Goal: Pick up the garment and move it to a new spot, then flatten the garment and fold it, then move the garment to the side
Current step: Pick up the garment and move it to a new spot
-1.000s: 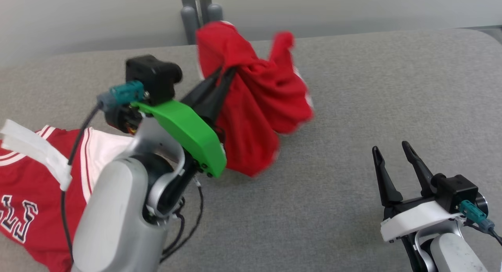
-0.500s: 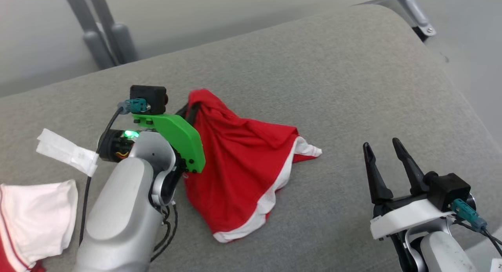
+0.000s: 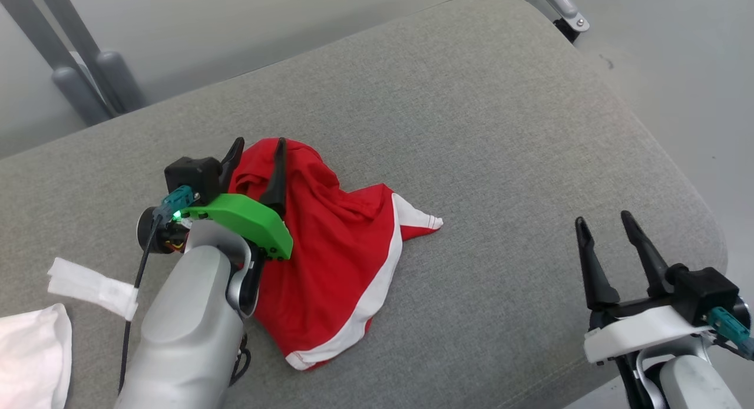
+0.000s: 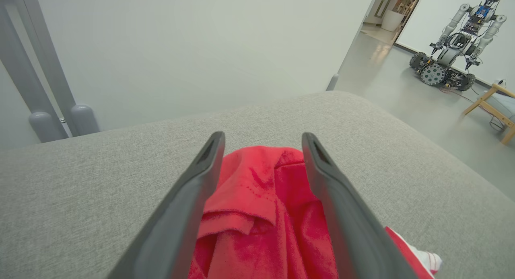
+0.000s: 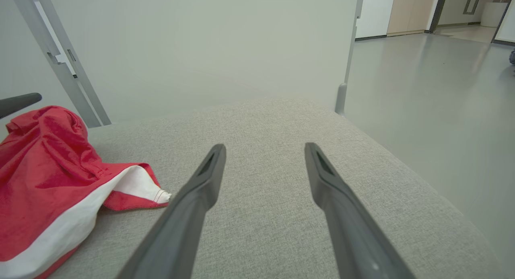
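Garment (image 3: 336, 250) lay crumpled on cushion (image 3: 500, 161), left of centre. Left tool (image 3: 259, 142) spread, straddling the heap, pinching nothing. Right tool (image 3: 604, 217) spread, empty, at cushion's right near corner. Relocation looked done; flattening, folding, side move remained.

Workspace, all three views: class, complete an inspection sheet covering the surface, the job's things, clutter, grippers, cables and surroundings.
Surface: grey fabric cushion, rounded corner, no stains seen.
Job's things: red garment with white trim, lying crumpled, not folded.
Clutter: white cloth at the head view's lower left edge.
Grippers: left gripper open, fingers either side of the garment's bunched top; right gripper open, apart from the garment, over bare cushion.
Cables: black cable beside the left arm, carrying a white tag.
Surroundings: grey posts behind the cushion; another wheeled robot on the floor beyond.
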Controlling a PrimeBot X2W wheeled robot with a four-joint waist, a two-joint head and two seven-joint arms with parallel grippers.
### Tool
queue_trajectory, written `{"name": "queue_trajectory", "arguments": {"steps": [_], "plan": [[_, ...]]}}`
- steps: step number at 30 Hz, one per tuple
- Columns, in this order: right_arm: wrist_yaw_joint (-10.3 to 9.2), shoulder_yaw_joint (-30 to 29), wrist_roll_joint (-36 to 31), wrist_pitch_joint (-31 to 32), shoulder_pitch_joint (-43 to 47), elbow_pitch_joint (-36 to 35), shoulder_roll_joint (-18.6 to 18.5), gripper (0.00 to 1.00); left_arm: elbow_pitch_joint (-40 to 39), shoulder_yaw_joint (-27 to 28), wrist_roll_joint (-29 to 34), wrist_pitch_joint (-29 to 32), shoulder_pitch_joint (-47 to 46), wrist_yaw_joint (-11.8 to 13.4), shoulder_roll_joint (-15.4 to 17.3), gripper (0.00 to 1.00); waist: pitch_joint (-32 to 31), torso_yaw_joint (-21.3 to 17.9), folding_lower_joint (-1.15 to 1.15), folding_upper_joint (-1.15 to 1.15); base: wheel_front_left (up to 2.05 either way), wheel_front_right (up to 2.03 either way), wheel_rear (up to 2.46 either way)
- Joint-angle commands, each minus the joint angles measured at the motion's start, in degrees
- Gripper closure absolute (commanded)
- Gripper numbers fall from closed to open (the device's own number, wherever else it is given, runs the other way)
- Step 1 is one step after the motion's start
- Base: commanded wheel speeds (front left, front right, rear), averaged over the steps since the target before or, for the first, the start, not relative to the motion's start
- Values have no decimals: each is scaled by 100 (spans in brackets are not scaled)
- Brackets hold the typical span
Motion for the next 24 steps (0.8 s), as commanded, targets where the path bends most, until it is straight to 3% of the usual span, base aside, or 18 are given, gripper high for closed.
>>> {"name": "queue_trajectory", "arguments": {"steps": [1,4,9,11,19,24], "plan": [[0,-101,-58,-16,156,-90,-81,0,-131,53,-84,-99,261,-19,6,0,-400,433,0,0,0,0,0],[0,-203,-126,-16,282,-265,-191,0,-787,251,-11,-178,675,60,-1,0,-582,706,0,0,0,0,0],[0,-471,-171,-16,500,-444,-292,0,-2493,765,325,-169,2194,251,-10,0,-754,1124,0,0,0,0,0],[0,-610,-177,-16,601,-465,-302,0,-3013,869,468,-171,2764,221,-17,0,-807,1302,0,0,0,0,0],[0,-941,-197,-16,1001,-364,-290,0,-4007,1376,697,-166,4384,-7,-24,0,-972,1890,0,0,0,0,0],[0,-1023,-221,-16,1129,-251,-203,0,-4079,1630,721,-166,4882,-172,-25,0,-1054,2014,0,0,0,0,0]]}}
